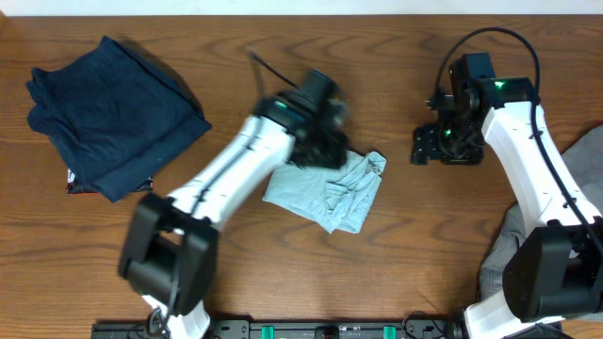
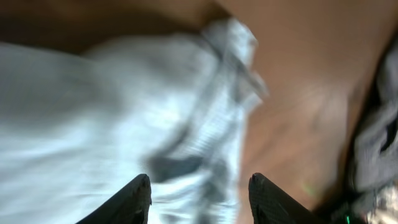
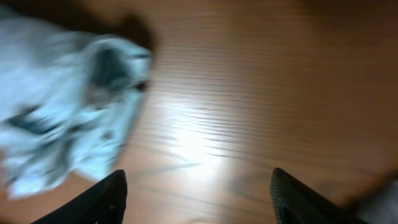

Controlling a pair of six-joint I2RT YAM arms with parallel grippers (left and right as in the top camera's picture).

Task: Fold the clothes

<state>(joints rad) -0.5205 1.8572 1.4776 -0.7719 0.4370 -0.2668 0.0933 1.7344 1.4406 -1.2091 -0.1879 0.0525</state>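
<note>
A crumpled light blue garment [image 1: 332,192] lies at the middle of the wooden table. It covers the left and middle of the left wrist view [image 2: 124,106] and shows at the left of the right wrist view [image 3: 56,106]. My left gripper [image 1: 325,143] hovers over its upper left edge, open and empty; its fingers [image 2: 199,196] straddle the cloth. My right gripper [image 1: 426,146] is open and empty over bare wood to the right of the garment; its fingers [image 3: 199,196] are wide apart. Both wrist views are blurred.
A folded dark navy garment [image 1: 108,113] lies at the back left. A grey garment [image 1: 579,202] hangs at the table's right edge, partly behind the right arm. Bare wood lies between the light blue garment and the right gripper.
</note>
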